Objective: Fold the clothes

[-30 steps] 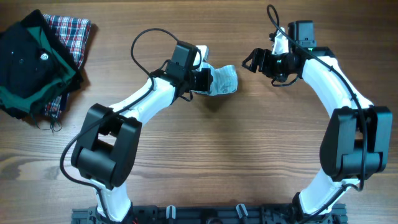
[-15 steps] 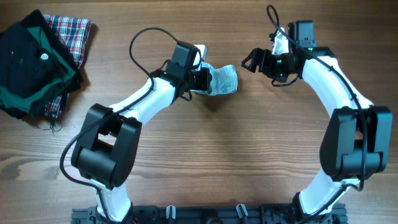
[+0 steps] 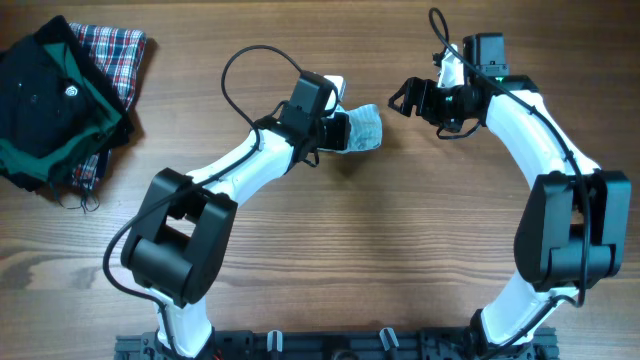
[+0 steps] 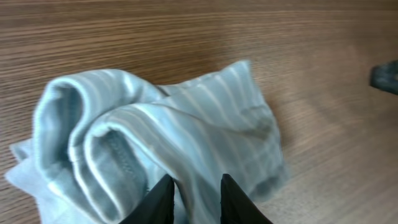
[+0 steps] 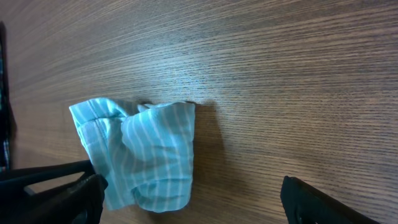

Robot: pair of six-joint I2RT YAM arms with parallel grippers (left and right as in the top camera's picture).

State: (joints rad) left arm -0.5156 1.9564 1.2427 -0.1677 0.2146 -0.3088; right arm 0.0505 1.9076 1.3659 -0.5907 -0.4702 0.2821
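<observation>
We find the left hand point(image 4: 194, 198) still closing, slightly open, at a fold of the clothes point(image 4: 186, 124) (pale blue, finely striped), bunched on the worktop point(image 3: 350, 250). The right hand point(image 3: 404, 98) hangs near them, spread wide, holding nothing.

From overhead, the left gripper point(image 3: 335, 128) and its wrist cover the left part of the striped garment point(image 3: 365, 128), and the fingertips are hidden. In the left wrist view the lower edge cuts off the garment's near side and most of the fingers point(image 4: 163, 200). Cloth lies in their narrow gap, but whether it is pinched cannot be told. A dark blurred shape point(image 4: 385, 78) is clipped at the right edge.

The right gripper point(image 5: 189, 186) has its fingers point(image 5: 317, 205) cut by the lower edge of its own view. At the far left corner of the table point(image 3: 330, 250), the black-and-green garment point(image 3: 45, 100) runs out of frame and covers most of the red plaid cloth point(image 3: 120, 55).
</observation>
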